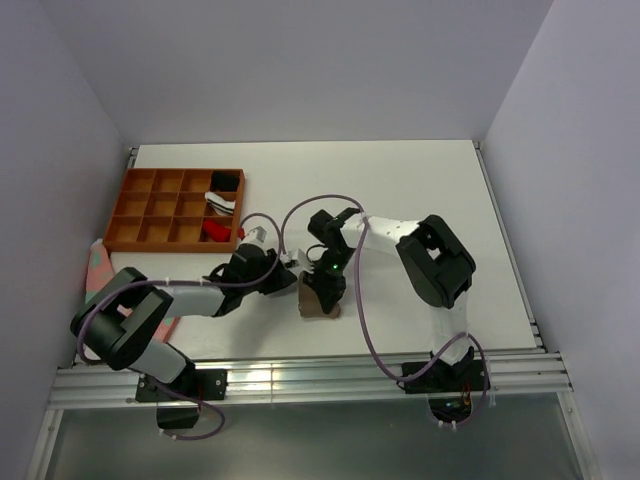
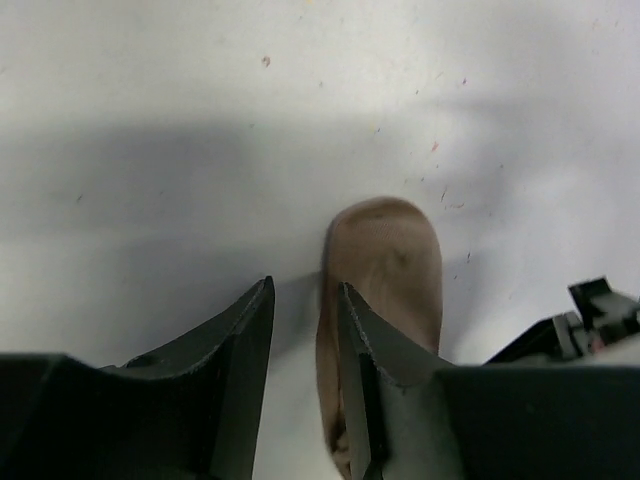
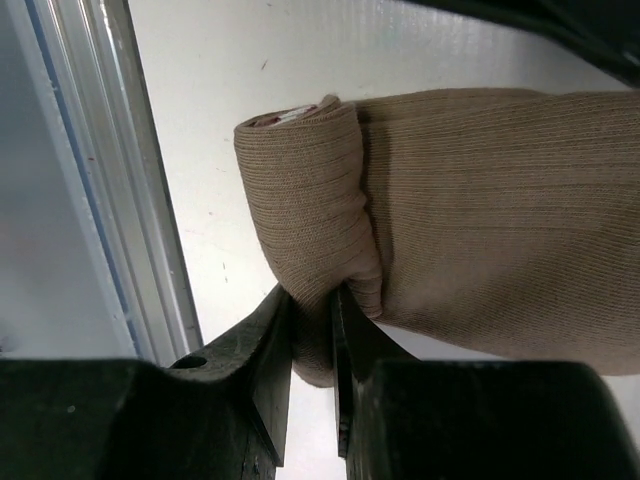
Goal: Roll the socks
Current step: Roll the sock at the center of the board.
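Note:
The tan-brown sock (image 1: 320, 300) lies on the white table near the front middle, between my two grippers. In the right wrist view its end is rolled into a thick coil (image 3: 300, 190), with the flat length (image 3: 490, 200) running off to the right. My right gripper (image 3: 312, 305) is shut on the lower edge of that coil. My left gripper (image 2: 305, 300) stands open just left of the sock's rounded end (image 2: 390, 260), whose left edge lies by the right finger (image 2: 375, 340). A red fabric bundle (image 1: 215, 232) sits in the tray.
An orange compartment tray (image 1: 125, 195) stands at the back left, with black (image 1: 225, 181) and white (image 1: 222, 203) items in it. A pink and green cloth (image 1: 100, 265) lies at the left table edge. A metal rail (image 3: 130, 180) runs along the front edge.

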You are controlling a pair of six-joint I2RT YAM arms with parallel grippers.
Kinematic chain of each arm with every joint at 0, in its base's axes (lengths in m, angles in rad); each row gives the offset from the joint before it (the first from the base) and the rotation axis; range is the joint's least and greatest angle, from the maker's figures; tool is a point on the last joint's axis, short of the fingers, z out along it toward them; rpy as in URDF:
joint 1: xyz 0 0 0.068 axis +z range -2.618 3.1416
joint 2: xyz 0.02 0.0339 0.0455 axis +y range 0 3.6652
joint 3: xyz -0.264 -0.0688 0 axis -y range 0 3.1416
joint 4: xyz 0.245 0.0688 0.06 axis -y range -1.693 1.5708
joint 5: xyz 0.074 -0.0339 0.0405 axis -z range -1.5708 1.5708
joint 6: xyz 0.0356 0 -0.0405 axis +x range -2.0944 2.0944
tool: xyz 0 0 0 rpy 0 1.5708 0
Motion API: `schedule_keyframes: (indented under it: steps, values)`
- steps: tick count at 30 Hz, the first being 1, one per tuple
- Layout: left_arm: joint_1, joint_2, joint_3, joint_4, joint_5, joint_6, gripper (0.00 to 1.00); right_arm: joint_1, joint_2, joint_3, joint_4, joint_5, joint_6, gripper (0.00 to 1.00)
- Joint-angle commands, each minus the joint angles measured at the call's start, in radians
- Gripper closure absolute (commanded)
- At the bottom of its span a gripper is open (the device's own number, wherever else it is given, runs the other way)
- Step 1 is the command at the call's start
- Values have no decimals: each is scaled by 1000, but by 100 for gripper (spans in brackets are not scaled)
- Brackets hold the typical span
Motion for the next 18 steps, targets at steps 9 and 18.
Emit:
schedule_keyframes:
  steps: [9,18]
  values:
    - [-41,-275,-235,149,-15,104,60,-6,127,58,-89,148,65,90]
    - [-164,-346,-176,165,21,277,58,-6,187,143,-153,146,66,90]
